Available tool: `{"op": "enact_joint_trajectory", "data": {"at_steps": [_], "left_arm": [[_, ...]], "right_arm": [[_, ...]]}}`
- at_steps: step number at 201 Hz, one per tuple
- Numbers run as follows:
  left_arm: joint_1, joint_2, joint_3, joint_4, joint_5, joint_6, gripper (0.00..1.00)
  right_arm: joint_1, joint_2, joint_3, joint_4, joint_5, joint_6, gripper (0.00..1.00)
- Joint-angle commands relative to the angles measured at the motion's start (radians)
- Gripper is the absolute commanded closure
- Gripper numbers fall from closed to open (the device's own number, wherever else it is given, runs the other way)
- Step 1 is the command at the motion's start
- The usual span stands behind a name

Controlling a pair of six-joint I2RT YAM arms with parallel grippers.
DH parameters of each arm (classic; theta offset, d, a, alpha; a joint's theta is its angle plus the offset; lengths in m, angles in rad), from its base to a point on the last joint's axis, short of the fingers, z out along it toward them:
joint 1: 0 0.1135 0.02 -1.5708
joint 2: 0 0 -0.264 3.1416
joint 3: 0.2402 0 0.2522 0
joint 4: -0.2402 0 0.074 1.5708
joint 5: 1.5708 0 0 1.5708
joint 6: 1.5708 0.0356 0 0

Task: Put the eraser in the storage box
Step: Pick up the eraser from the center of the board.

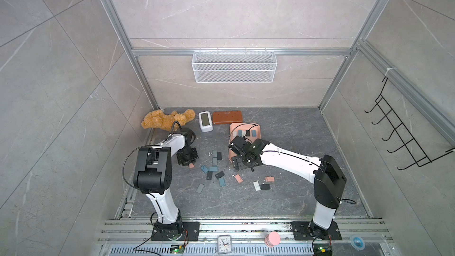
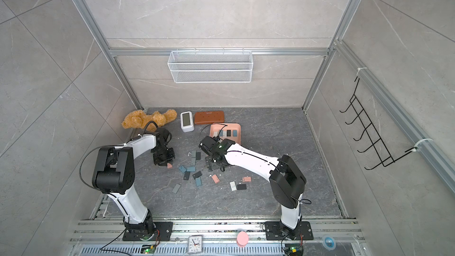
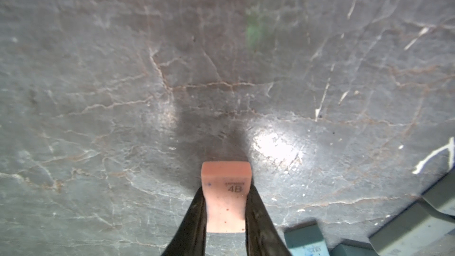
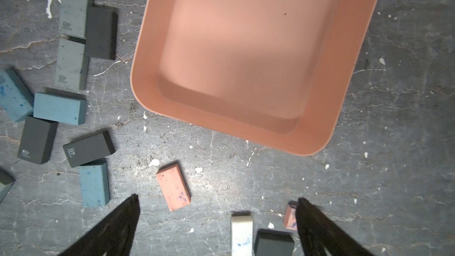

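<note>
While the left jaws are clenched on the pink eraser (image 3: 225, 200), low at the worktop (image 3: 98, 94) and well apart from the storage box (image 1: 232, 129), the grasping seems done; next comes lifting it across into that box; the right jaws stand released.

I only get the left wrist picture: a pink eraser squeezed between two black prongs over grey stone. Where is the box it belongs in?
Observer: To the right of the left pincer holding that eraser, past some loose erasers, the pink storage box sits on the floor.
Operator: Is anything in it yet?
Observer: Yes, a row of erasers lies at its far end.
Operator: What is the other arm doing?
Observer: The right pincer stands open above the floor beside the box's near end, holding nothing.
</note>
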Motion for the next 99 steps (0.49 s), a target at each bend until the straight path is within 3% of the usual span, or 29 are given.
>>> {"op": "enact_joint_trajectory", "data": {"at_steps": [1, 50, 99], "left_arm": [[0.002, 0.0, -0.004, 0.001, -0.002, 0.021, 0.82], [-0.03, -0.098, 0.02, -0.015, 0.026, -0.045, 0.83], [-0.174, -0.076, 0.168, -0.106, -0.036, -0.114, 0.83]], "right_arm": [[0.004, -0.018, 0.049, -0.042, 0.036, 0.019, 0.0], [-0.021, -0.051, 0.061, -0.034, 0.013, 0.008, 0.0], [-0.147, -0.144, -0.016, 0.002, -0.095, 0.0, 0.0]]}}
